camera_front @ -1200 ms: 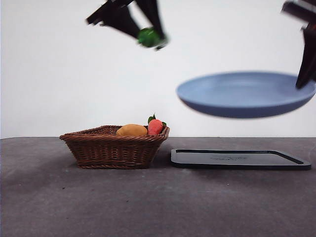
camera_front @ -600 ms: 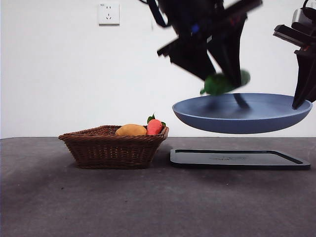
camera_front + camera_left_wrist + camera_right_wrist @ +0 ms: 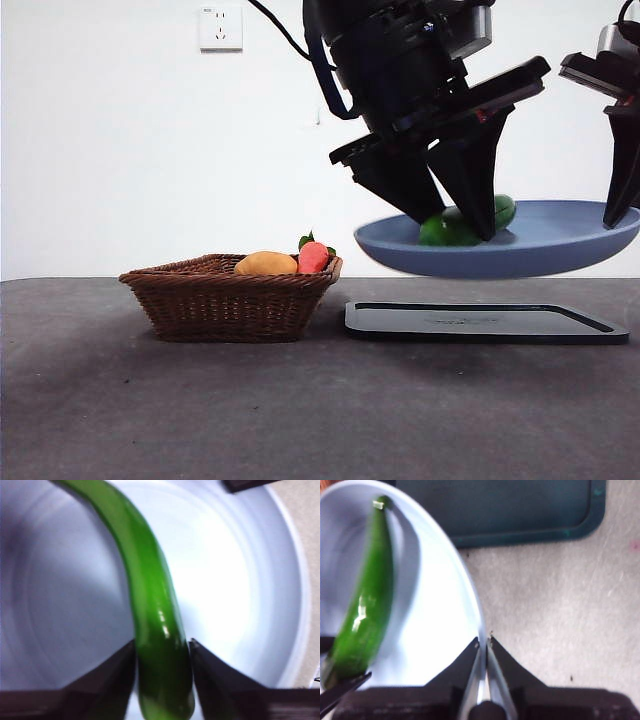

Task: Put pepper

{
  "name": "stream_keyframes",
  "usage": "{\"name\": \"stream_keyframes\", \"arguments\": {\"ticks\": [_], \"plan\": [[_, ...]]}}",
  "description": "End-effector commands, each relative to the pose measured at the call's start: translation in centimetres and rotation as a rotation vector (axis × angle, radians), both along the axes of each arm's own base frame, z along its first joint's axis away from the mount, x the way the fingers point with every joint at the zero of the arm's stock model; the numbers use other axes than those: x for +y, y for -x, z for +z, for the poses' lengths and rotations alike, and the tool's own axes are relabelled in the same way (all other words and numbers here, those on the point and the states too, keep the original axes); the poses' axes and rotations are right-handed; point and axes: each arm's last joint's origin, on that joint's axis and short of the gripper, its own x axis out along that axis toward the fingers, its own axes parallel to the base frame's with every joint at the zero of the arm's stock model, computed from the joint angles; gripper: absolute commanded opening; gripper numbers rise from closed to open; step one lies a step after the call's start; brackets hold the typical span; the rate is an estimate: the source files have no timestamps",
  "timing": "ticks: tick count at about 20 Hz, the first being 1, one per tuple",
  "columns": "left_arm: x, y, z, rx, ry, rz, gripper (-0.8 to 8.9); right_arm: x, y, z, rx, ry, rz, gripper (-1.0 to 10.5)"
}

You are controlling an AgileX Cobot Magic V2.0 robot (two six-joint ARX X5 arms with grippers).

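The smooth, glossy dark green pepper, long and gently curved, lies inside the shallow round blue plate in the right half of the front view. Much of it shows above the plate's rim there, sticking out on both sides of the black fingers. In the left wrist view the pepper runs from the upper left of the frame down to the bottom centre, bending as it goes, with the plate pale behind it. In the right wrist view the pepper stretches from the upper left, where its cut stem end sits, to the lower left of the frame.

The left tool comes down steeply from the top centre of the front view, a bulky dark arm with its fingers spread like a wedge into the plate. Its jaws are opening around the pepper's thick end, one on each side, letting it go.

The right tool hangs at the right edge of the front view, pinching the plate's rim between nearly closed jaws and holding the plate in the air above the flat dark rectangular tray on the grey bench.
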Motion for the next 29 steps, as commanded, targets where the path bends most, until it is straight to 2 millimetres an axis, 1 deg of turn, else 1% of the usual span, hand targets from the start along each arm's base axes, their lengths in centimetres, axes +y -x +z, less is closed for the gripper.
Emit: {"name": "stream_keyframes", "arguments": {"ticks": [1,5,7,8,12,14,16,20,22,24,26,29], "plan": [[-0.6,0.1,-0.3,0.002,-0.012,-0.021,2.46,0.1,-0.2,0.2,0.005,-0.016,-0.010,0.0],[-0.5,0.2,-0.3,0.013,-0.019,-0.025,2.46,0.1,0.1,0.1,0.046,-0.019,-0.027,0.0],[-0.3,0.6,0.3,0.041,0.002,-0.047,2.46,0.0,0.3,0.0,0.067,-0.019,-0.033,0.0],[-0.1,0.8,1.0,0.052,0.030,-0.064,2.47,0.0,0.3,0.0,0.076,-0.020,-0.041,0.0],[1.2,1.7,4.4,-0.002,0.099,-0.068,2.47,0.0,0.3,0.0,0.088,-0.030,-0.065,0.0],[2.3,2.2,6.4,-0.031,0.129,-0.060,2.47,0.0,0.3,0.0,0.088,-0.034,-0.078,0.0],[3.7,2.8,8.6,-0.065,0.169,-0.051,2.46,0.0,0.1,0.1,0.073,-0.043,-0.100,0.0],[7.8,4.7,13.6,-0.146,0.258,-0.023,2.46,-0.6,-0.8,0.1,0.026,-0.068,-0.160,0.0],[10.4,6.1,16.1,-0.191,0.306,-0.005,2.46,-1.3,-1.8,-0.5,0.022,-0.077,-0.198,0.0],[12.7,7.6,18.2,-0.237,0.353,0.008,2.46,-1.8,-3.1,-1.2,0.037,-0.077,-0.220,0.0],[14.8,9.3,19.9,-0.283,0.395,0.012,2.46,-2.2,-4.7,-1.9,0.048,-0.075,-0.232,0.0],[17.3,11.5,21.5,-0.340,0.427,0.035,2.46,-2.5,-7.6,-2.6,0.046,-0.073,-0.235,0.0]]}}
